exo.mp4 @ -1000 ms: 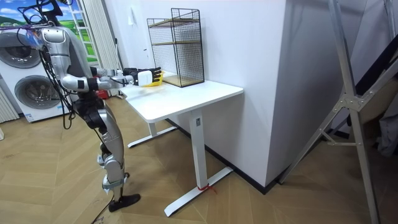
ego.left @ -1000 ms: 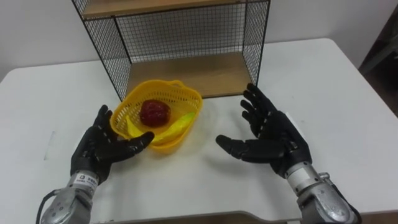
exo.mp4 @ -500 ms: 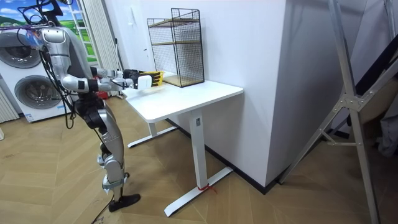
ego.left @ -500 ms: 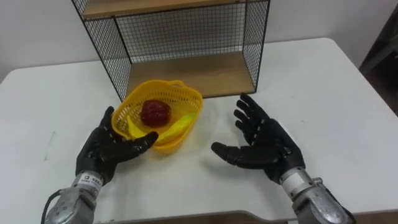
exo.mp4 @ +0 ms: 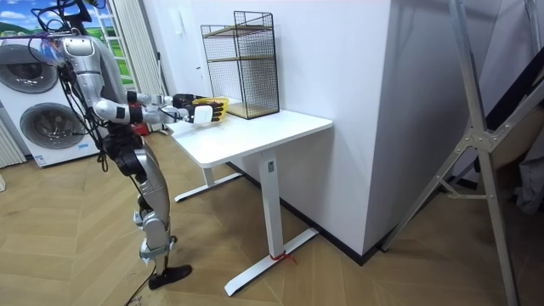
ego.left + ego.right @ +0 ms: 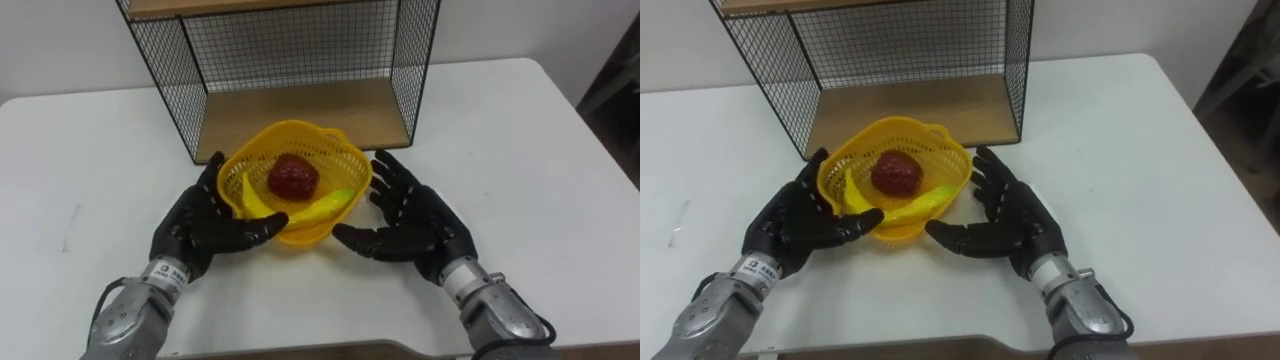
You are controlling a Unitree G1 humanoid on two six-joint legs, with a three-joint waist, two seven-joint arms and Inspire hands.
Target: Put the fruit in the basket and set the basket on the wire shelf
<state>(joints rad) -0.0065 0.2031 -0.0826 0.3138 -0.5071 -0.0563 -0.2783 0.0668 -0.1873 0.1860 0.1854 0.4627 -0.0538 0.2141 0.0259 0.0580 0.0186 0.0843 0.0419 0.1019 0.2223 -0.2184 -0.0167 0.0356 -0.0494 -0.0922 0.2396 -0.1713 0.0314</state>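
Left hand point(image 6: 200, 222) spread, fingers laid flat against the basket's left wall, thumb at its front; a curved yellow fruit point(image 6: 252, 197) and a round, knobbly red fruit point(image 6: 292, 177) lie inside the yellow basket point(image 6: 345, 160); loading judged complete. Right hand point(image 6: 415, 222) likewise spread against the right wall; neither hand curls round the rim. Basket sits just before the wire shelf point(image 6: 300, 45), not yet on its lower board; placement outstanding. Basket: perforated plastic, wavy rim, probably light and flexible; shelf: black mesh, wooden boards; table point(image 6: 520, 150): smooth, white.
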